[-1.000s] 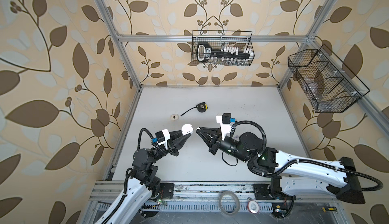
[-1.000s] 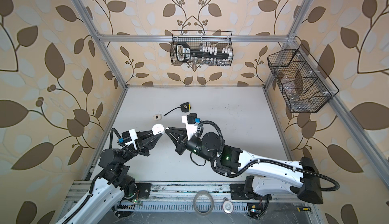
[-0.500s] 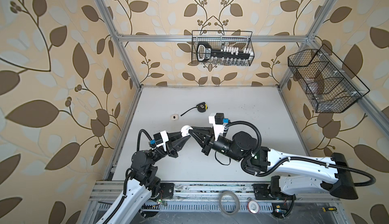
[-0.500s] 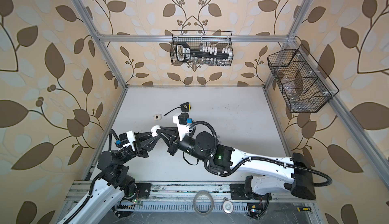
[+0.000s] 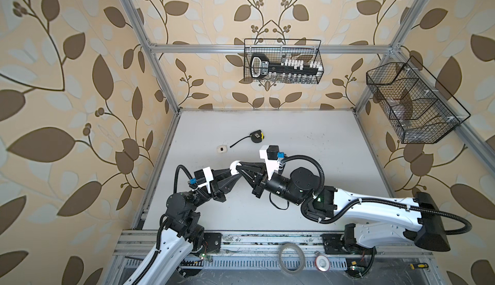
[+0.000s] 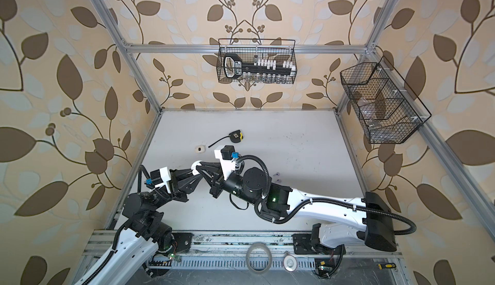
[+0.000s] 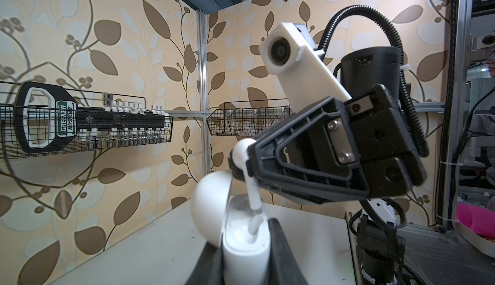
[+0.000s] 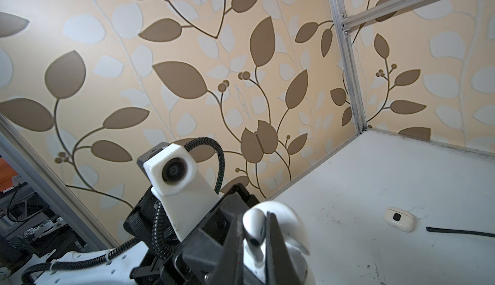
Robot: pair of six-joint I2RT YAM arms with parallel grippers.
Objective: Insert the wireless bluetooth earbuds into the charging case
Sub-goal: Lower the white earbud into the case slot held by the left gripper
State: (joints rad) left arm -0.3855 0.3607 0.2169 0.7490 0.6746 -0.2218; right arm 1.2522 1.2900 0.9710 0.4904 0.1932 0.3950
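Observation:
My left gripper [image 5: 232, 173] [image 6: 193, 174] [image 7: 245, 246] is shut on a white charging case [image 5: 234, 164] [image 6: 195, 163] [image 7: 245, 251], held above the table's left front with its lid [image 7: 210, 206] [image 8: 284, 216] swung open. My right gripper [image 5: 239, 166] [image 6: 200, 168] [image 8: 253, 222] reaches across and is shut on a white earbud [image 7: 242, 149] [image 8: 254, 223]. The earbud's stem [image 7: 254, 195] points down into the open case, its tip just inside the rim. How deep it sits I cannot tell.
A small closed cream case [image 5: 221, 149] [image 6: 199, 149] [image 8: 399, 219] and a black-and-yellow tape measure [image 5: 256, 137] [image 6: 235, 137] lie on the table behind the grippers. Wire baskets hang on the back wall [image 5: 282, 61] and the right wall [image 5: 415, 104].
My right gripper has travelled left with the earbud until it meets the case in my left gripper. The left gripper has hardly moved.

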